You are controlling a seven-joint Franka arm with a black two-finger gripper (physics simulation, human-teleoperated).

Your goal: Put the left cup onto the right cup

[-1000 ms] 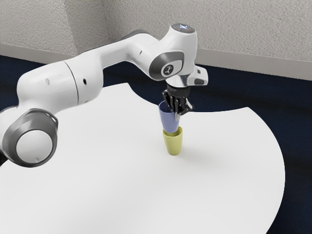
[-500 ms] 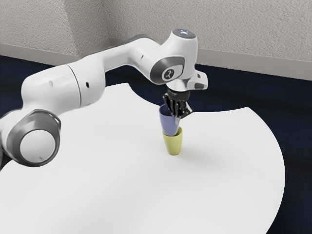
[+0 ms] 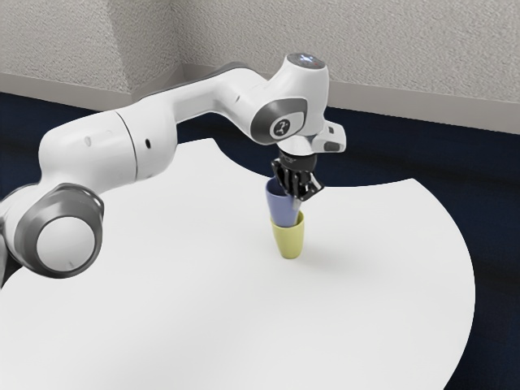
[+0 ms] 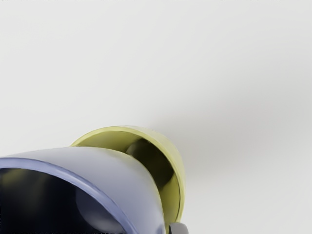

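A yellow cup [image 3: 289, 236] stands upright near the middle of the white round table [image 3: 162, 309]. A blue cup [image 3: 281, 208] leans toward the exterior view's left with its base inside the yellow cup's mouth. My black gripper [image 3: 296, 186] grips the blue cup's rim from above, shut on it. In the wrist view the blue cup [image 4: 97, 180] is large and close under my hand, and the yellow cup's rim [image 4: 161, 146] curves around its lower part.
The table's curved edge [image 3: 455, 244] runs along the exterior view's right, with dark blue floor [image 3: 479, 162] beyond. My white arm [image 3: 162, 130] spans the table's far left side. A grey wall [image 3: 406, 41] stands behind.
The arm's wrist has shifted slightly and the blue cup has sunk a little deeper into the yellow cup, still leaning to the left.
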